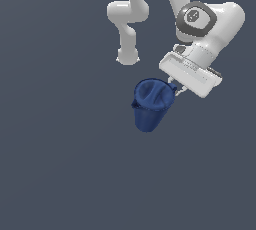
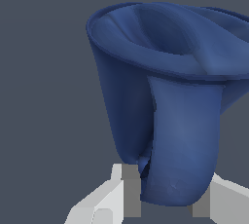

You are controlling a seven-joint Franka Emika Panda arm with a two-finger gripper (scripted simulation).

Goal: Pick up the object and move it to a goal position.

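The dark blue bucket-like bin (image 1: 149,105) is tilted, with its open rim facing up and toward the arm and its narrower rounded base pointing down in the exterior view. My gripper (image 1: 176,90) reaches it from the exterior view's right, at the rim. In the wrist view the bin (image 2: 165,96) fills most of the picture. My gripper (image 2: 168,201) has its two fingers (image 2: 130,189) pressed against either side of the handle on the bin's wall. It is shut on the bin.
The floor (image 1: 60,164) is a plain dark grey surface all around. The white arm's links (image 1: 127,19) rise behind the bin at the top of the exterior view. No other objects show.
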